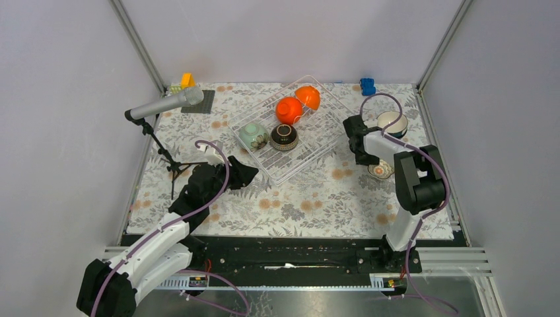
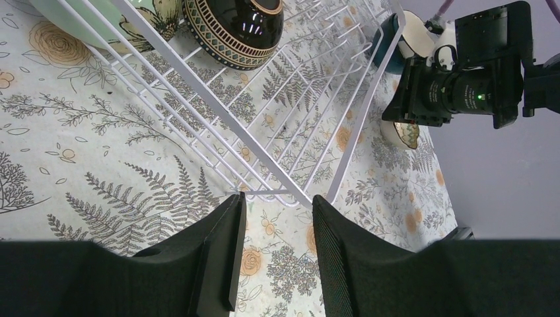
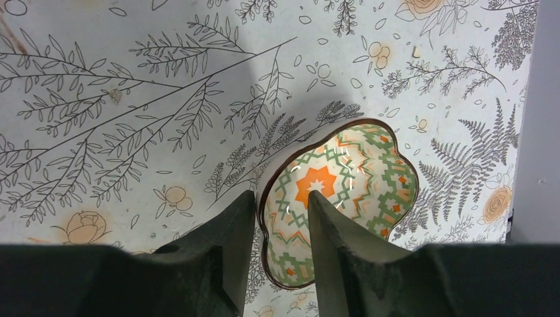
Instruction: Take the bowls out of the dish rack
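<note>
The left gripper (image 2: pixel 277 205), jaws part open and empty, is hovering at the near corner of the dish rack (image 2: pixel 218 105); the right gripper (image 3: pixel 280 198) is straddling, narrow-jawed but not visibly pinching, the rim of a zigzag-patterned bowl (image 3: pixel 356 178) sitting on the tablecloth (image 3: pixel 132 66) outside the rack

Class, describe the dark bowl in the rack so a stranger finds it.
Find the white wire rack. Its near two bowls are a pale green bowl and, to the right, the dark bowl: glossy black with a patterned band.

The right hand (image 3: pixel 280 211) hides the scalloped patterned bowl's (image 3: pixel 356 178) far-left rim; the left wrist view's top edge crops the pale green bowl (image 2: pixel 46 10).
</note>
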Controlling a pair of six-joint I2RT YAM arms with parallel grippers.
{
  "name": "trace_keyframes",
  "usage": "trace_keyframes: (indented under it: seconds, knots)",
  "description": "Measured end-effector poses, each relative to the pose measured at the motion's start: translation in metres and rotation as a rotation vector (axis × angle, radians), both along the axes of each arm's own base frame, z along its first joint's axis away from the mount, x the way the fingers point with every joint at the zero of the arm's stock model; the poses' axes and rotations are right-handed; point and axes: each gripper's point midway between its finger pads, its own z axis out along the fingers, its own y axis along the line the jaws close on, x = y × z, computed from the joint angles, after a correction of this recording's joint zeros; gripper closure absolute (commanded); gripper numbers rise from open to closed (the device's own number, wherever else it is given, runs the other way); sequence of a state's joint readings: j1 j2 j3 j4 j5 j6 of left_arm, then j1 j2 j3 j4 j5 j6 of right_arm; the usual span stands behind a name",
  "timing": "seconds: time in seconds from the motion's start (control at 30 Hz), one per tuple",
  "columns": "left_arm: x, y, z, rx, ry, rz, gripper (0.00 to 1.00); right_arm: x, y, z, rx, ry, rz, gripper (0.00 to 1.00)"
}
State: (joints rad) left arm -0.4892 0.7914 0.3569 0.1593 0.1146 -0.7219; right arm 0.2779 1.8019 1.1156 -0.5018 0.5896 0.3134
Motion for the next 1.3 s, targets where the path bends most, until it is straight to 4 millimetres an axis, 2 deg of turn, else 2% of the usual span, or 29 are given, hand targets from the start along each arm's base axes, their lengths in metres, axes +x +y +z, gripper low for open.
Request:
trace_keyframes:
  seconds: [0.2, 0.3, 0.4, 0.57, 0.7, 0.8, 0.9, 0.97, 1.13, 1.17, 1.2, 1.3]
  knots:
    - [0.000, 0.002, 0.001, 0.013, -0.012, 0.006, 0.53, 0.000, 0.003, 0.004, 0.028, -0.010, 0.005, 0.46]
    - [0.001, 0.003, 0.001, 0.014, -0.013, 0.010, 0.53, 0.003, 0.011, 0.023, 0.084, -0.059, 0.026, 0.43]
    - [0.001, 0.003, -0.001, 0.017, -0.007, 0.013, 0.53, 0.007, 0.025, 0.052, 0.178, -0.135, 0.076, 0.38]
    - [0.005, 0.003, -0.010, 0.025, 0.014, 0.022, 0.49, 0.015, 0.074, 0.105, 0.430, -0.280, 0.242, 0.34]
    - [0.010, 0.003, -0.017, 0.025, 0.037, 0.046, 0.35, 0.019, 0.129, 0.133, 0.578, -0.339, 0.410, 0.27]
    - [0.015, 0.007, -0.022, 0.033, 0.049, 0.086, 0.25, 0.022, 0.169, 0.146, 0.631, -0.345, 0.525, 0.26]
    - [0.019, 0.011, -0.025, 0.041, 0.058, 0.123, 0.24, 0.038, 0.195, 0.157, 0.637, -0.366, 0.597, 0.25]
    - [0.023, 0.013, -0.027, 0.052, 0.065, 0.142, 0.23, 0.055, 0.203, 0.162, 0.619, -0.386, 0.618, 0.20]
    - [0.034, 0.012, -0.029, 0.074, 0.081, 0.165, 0.23, 0.107, 0.209, 0.167, 0.515, -0.453, 0.636, 0.11]
    - [0.036, 0.011, -0.029, 0.077, 0.084, 0.168, 0.23, 0.117, 0.209, 0.166, 0.487, -0.464, 0.648, 0.06]
    - [0.038, 0.011, -0.030, 0.080, 0.087, 0.171, 0.23, 0.124, 0.210, 0.164, 0.465, -0.470, 0.665, 0.01]
    - [0.043, 0.010, -0.033, 0.091, 0.098, 0.178, 0.23, 0.141, 0.209, 0.152, 0.376, -0.467, 0.727, 0.00]
